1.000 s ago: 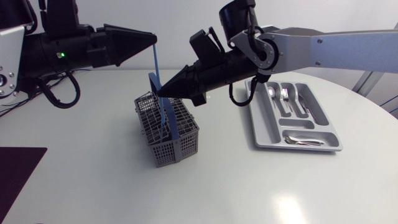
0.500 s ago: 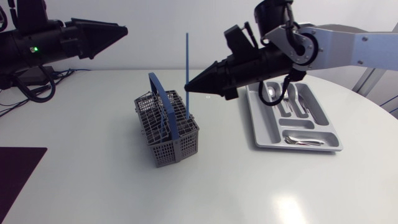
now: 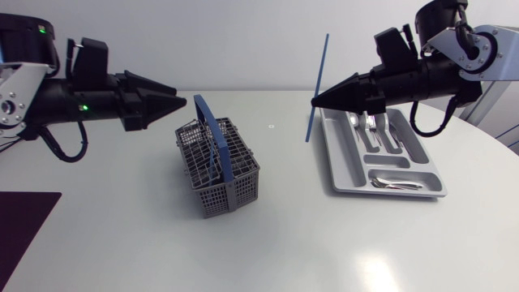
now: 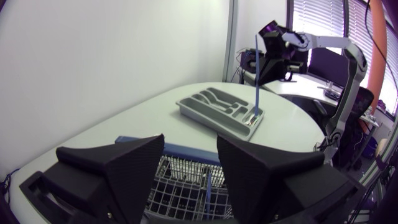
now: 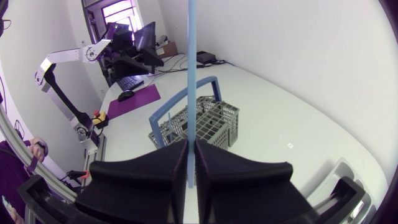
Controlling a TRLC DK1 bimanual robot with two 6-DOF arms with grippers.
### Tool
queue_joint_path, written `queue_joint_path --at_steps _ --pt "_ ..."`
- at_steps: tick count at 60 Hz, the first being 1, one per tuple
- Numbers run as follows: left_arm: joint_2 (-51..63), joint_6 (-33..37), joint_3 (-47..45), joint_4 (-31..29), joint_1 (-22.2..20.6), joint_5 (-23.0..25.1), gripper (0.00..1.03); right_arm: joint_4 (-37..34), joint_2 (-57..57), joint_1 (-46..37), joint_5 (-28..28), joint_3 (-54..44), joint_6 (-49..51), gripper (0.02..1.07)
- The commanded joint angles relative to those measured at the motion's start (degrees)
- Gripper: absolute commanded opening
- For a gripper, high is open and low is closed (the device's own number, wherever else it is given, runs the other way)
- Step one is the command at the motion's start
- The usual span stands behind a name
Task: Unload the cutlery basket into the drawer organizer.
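- Only the head view shows the whole layout. A grey wire cutlery basket (image 3: 220, 174) with a blue hoop handle (image 3: 209, 122) stands near the middle of the white tabletop (image 3: 122, 235). A grey drawer organizer (image 3: 336, 174) lies well apart from it, toward the tabletop's right edge.
- Only the right wrist view shows the grip close up. The right claw (image 5: 191, 144) is pressed together on a thin blue stick (image 5: 191, 68), with one finger on each side. The stick rises straight up from between the tips.
- Only the left wrist view shows the left claw (image 4: 189, 140) from behind. It is spread wide and holds nothing, and the basket sits just ahead of and below the gap between its fingers.
- In the head view, the left claw hangs above the tabletop just beside the basket handle. Its tip points at the handle without touching it.
- The right claw holds the stick a little below its middle, nearly upright, in the air by the organizer's rim nearest the basket. I cannot tell whether the stick's lower end touches that rim.
- The organizer's short middle slots hold silver cutlery, and the crosswise compartment at its near end holds more silver pieces.
- I cannot make out what lies inside the basket through its mesh.
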State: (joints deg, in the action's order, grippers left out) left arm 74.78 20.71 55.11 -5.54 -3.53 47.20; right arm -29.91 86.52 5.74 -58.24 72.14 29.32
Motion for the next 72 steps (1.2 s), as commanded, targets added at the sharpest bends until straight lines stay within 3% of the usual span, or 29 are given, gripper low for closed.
queue_joint_path --at_steps 1,9,18,49,72 --pt "3.3 5.9 -1.1 -1.3 -1.7 -2.1 0.63 -1.6 1.6 -2.3 0.1 -1.6 2.8 0.08" --pt "6.3 8.7 -1.1 -2.0 -3.0 -5.4 0.57 -2.5 2.1 -4.2 0.1 -2.7 4.6 0.08" --pt "9.1 10.9 -1.1 -1.6 -4.0 -9.0 0.16 -2.6 2.8 -5.2 0.1 -3.6 5.3 0.08" --pt "19.6 15.1 -1.9 -1.9 -9.4 -19.0 0.15 -4.8 8.0 -8.2 2.8 -0.8 5.3 0.08" --pt "13.5 14.4 -0.8 -4.4 -7.6 -19.2 0.15 -8.5 15.5 -9.0 6.1 5.9 3.6 0.08"
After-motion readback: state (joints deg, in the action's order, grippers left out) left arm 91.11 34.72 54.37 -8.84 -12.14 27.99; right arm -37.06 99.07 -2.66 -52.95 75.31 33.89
